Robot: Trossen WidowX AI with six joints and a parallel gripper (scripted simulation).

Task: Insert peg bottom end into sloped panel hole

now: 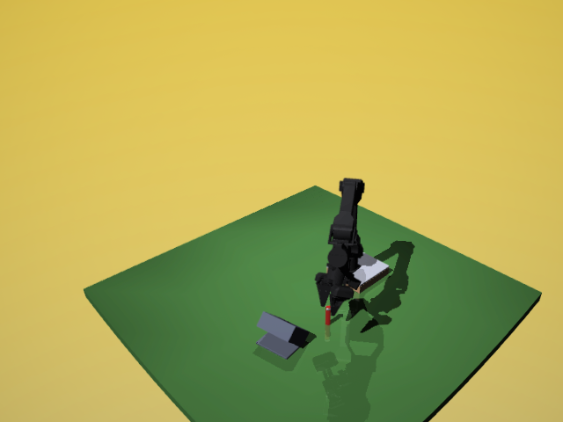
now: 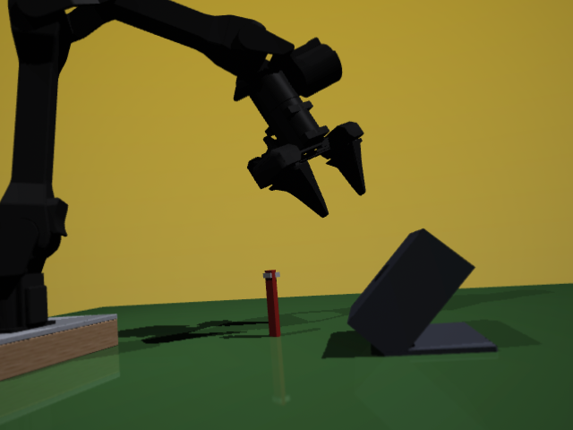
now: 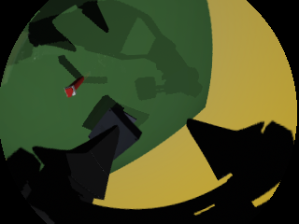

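A red peg [image 1: 327,316] [image 2: 273,307] [image 3: 78,85] stands upright on the table, with flat-looking sides and light grey pieces near its top. The dark grey sloped panel block [image 1: 276,324] [image 2: 416,291] [image 3: 105,126] leans on its base plate; its sloped face is turned toward the arm's base. A dark hole [image 2: 381,272] shows edge-on in that face, its shape not readable. My gripper [image 1: 328,309] [image 2: 344,204] [image 3: 154,125] is open and empty, tilted downward. In the exterior view it hangs well above the peg's height, between peg and block.
The arm stands on a white-topped base with wooden sides [image 1: 374,280] [image 2: 83,338], behind the peg. The panel's flat base plate [image 1: 278,345] [image 2: 456,338] extends away from the arm. In the wrist view, the left finger overlaps part of the block.
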